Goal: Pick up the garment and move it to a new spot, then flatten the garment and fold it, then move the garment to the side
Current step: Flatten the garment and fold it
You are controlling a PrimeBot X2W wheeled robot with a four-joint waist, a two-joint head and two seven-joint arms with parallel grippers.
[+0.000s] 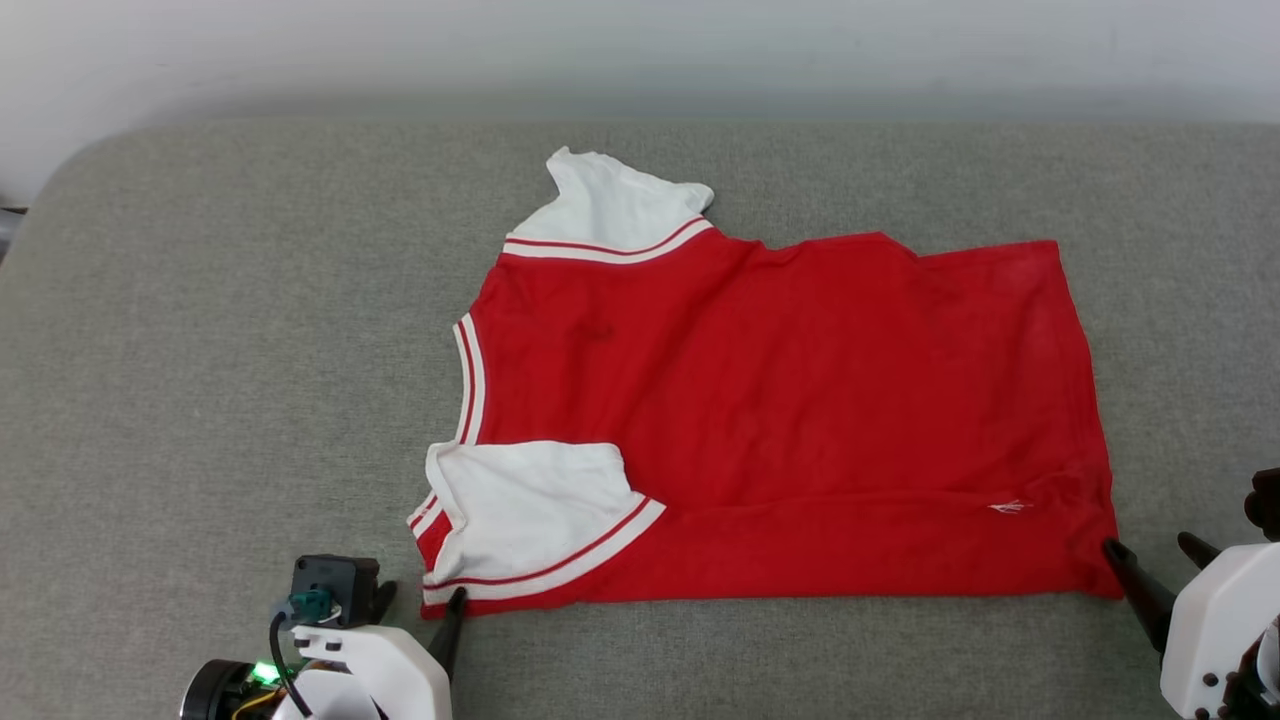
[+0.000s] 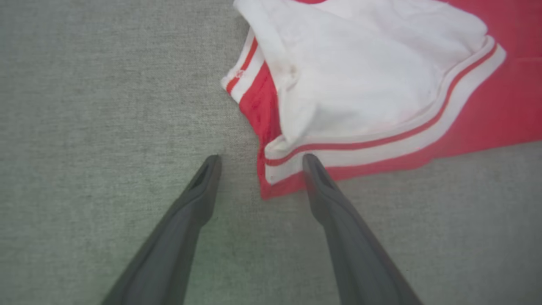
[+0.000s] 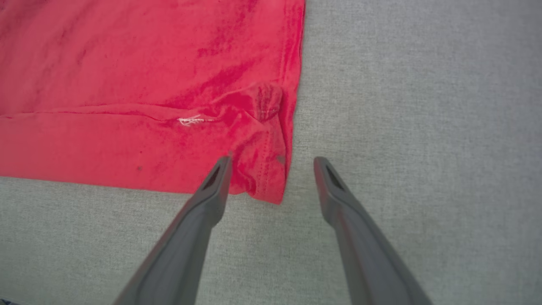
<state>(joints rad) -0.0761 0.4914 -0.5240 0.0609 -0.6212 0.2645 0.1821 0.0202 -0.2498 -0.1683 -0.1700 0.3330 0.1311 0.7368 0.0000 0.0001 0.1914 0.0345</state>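
The garment (image 1: 780, 400) lies spread on the grey padded surface (image 1: 200, 300), plain red side up, neck to the left and hem to the right. One white sleeve points away from me; the other is folded onto the red body at the near left corner. My left gripper (image 1: 420, 595) is open at that corner, and in the left wrist view its jaws (image 2: 261, 157) straddle the striped sleeve trim of the garment (image 2: 372, 84). My right gripper (image 1: 1147, 543) is open at the near right hem corner. In the right wrist view its jaws (image 3: 273, 158) straddle the wrinkled corner of the garment (image 3: 127, 84).
The grey surface stretches wide to the left of the garment, with a narrower strip to its right. Its rounded far edge meets a pale wall (image 1: 640, 50). A dark object (image 1: 8, 225) shows at the far left edge.
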